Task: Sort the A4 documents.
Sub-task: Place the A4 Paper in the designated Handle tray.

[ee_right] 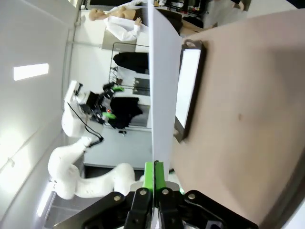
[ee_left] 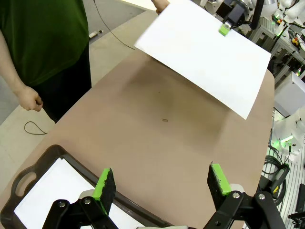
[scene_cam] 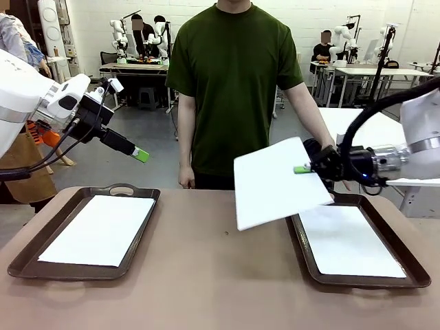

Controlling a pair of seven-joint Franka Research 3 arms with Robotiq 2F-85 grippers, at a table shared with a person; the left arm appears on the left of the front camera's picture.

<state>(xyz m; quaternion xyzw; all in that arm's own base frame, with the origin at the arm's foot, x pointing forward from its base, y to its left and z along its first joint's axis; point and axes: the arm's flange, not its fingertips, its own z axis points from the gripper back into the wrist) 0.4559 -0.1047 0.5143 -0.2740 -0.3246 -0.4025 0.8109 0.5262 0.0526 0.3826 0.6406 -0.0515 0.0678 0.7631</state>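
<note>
Right gripper (scene_cam: pixel 303 168) is pinching one A4 sheet (scene_cam: pixel 278 181) by its right edge, jaws clamped flat on it, and is holding it tilted in the air over the table's middle-right, just left of and partly overlapping the right tray (scene_cam: pixel 306 256). Left gripper (scene_cam: pixel 141 155) is hovering with jaws spread wide and nothing in them, above the far side of the left tray (scene_cam: pixel 24 254). One white sheet (scene_cam: pixel 100 229) is lying flat in the left tray, another (scene_cam: pixel 349 240) in the right tray, while the person (scene_cam: pixel 234 82) is standing at the far side, one hand (scene_cam: pixel 185 179) hanging by the table's far edge.
</note>
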